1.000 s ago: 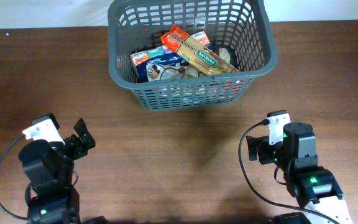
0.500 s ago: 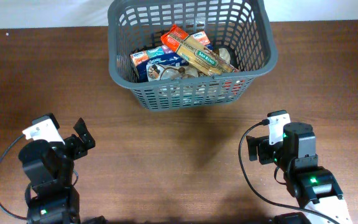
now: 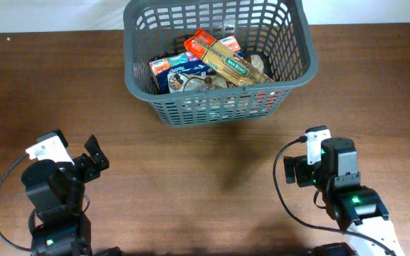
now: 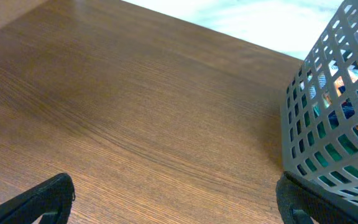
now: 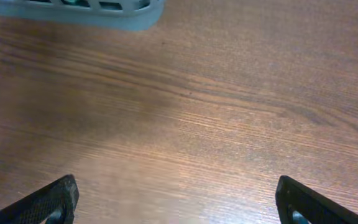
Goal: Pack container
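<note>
container (image 3: pixel 212 108) sits at the far-centre of the desk (image 3: pixel 205 188), upright, front wall facing the arms. Inside: a long tan-and-green box (image 3: pixel 228 61) lying diagonally on top, an orange pack (image 3: pixel 199 38) at its far end, a blue-and-white pack (image 3: pixel 179 69) to the left, and a pale bag (image 3: pixel 260 64) to the right. Everything is below the rim, nothing hangs over. No loose groceries show on the desk in any view. The left wrist view has only bare wood plus the basket's lattice corner with coloured packs behind the slots; the right wrist view has bare wood and a strip of the basket's base edge at the top. left gripper (image 4: pixel 174 194) is at the near-left of the desk, jaws spread wide, nothing between them, well apart from the container. right gripper (image 5: pixel 176 195) is at the near-right, also spread wide and empty, well apart from the container. Judgement: the loading step looks done, with both arms low near their bases in what reads as a park pose. If that's right, the next move is just settling to rest without swinging toward the basket wall. If another item is due, it's outside these frames, so it needs locating first. Then a wide approach, a top grasp, and a drop into the open spot at the far-right of the basket.
</note>
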Robot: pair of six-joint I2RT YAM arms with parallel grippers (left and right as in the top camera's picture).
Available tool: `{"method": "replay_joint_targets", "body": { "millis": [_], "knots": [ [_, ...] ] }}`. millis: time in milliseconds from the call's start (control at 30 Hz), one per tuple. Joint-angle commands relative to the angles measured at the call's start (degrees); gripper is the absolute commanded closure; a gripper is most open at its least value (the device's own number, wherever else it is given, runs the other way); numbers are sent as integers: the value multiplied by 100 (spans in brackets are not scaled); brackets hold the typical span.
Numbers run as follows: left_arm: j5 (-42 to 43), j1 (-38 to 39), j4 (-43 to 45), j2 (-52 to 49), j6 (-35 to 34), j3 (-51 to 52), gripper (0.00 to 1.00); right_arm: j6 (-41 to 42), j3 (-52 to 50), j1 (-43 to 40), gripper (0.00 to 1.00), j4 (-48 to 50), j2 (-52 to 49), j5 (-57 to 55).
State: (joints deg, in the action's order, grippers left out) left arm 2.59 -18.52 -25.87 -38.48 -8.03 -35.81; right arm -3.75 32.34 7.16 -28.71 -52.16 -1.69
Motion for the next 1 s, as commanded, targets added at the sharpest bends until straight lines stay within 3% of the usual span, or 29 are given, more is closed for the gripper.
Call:
{"method": "replay_joint_targets", "body": {
  "millis": [0, 633, 967],
  "knots": [
    [-22, -24, 15, 33, -52, 37, 1, -52, -9, -7, 1, 334, -74, -153],
    [-22, -24, 15, 33, -52, 37, 1, -57, -33, -566, 1, -560, 3392, -199],
    [-22, -24, 15, 33, -52, 37, 1, -33, -1067, -951, 1, 627, 4706, 330]
  ]
}}
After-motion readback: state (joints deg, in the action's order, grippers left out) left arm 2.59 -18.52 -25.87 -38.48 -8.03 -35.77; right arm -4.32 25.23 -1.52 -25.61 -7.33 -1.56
